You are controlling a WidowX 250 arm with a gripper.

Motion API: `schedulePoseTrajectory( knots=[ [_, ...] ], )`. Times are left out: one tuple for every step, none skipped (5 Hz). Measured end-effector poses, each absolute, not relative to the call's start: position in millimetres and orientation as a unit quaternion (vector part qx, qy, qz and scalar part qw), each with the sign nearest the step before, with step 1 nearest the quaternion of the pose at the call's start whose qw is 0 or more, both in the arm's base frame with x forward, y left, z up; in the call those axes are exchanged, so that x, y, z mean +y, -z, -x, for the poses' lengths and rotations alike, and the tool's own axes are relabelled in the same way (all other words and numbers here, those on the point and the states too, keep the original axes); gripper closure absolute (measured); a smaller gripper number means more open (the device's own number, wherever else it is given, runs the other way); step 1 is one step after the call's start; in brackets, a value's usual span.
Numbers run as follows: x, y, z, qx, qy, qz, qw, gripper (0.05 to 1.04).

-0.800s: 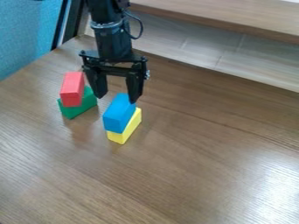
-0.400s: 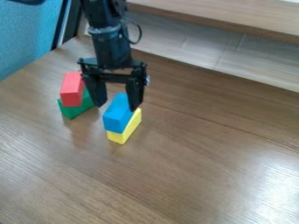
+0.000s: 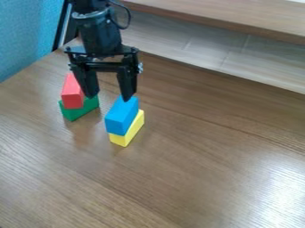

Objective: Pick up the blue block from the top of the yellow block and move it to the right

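Black two-finger gripper [image 3: 108,99], fingers parted wide and directed downward, with nothing gripped between them. The finger at picture right overlaps the far end of the blue rectangular block [image 3: 121,116]; contact between the two appears possible but cannot be confirmed from this angle. The finger at picture left passes in front of the red rectangular block [image 3: 72,95]. The blue block lies atop the yellow rectangular block [image 3: 127,134], its long axis running from lower left to upper right, near end toward the viewer. The yellow block's long axis follows a similar, slightly more slanted course. Left of this pair, the red block rests on the green block [image 3: 79,111], its long axis directed away from the viewer and crossing that of the green block, which slants toward upper right. Both stacks stand on the brown wood-grain table [image 3: 196,164]. Beyond the table edge: a pale wooden surface [image 3: 196,42]; at upper left, a blue textured panel [image 3: 26,38].
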State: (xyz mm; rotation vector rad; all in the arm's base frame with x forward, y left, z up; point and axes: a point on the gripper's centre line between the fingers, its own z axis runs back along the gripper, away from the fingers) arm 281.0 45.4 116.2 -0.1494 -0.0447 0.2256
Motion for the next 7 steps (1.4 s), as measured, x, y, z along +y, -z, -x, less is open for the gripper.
schedulePoseTrajectory(
  knots=[
    [56.5,-107.9,-278.3,-0.02,-0.126,0.06,0.99,0.083],
    [58.8,-95.3,-278.2,-0.013,-0.139,0.057,0.989,0.083],
    [57.0,-86.5,-278.8,-0.009,-0.151,0.057,0.987,0.083],
    [44.9,-80.5,-283.9,-0.009,-0.146,0.065,0.987,0.083],
    [42.1,-76.7,-286.6,-0.011,-0.149,0.067,0.986,0.083],
    [40.3,-63.1,-288.8,0.001,-0.153,0.06,0.986,0.083],
    [41.2,-55.4,-292.9,-0.003,-0.155,0.044,0.987,0.124]
  ],
)
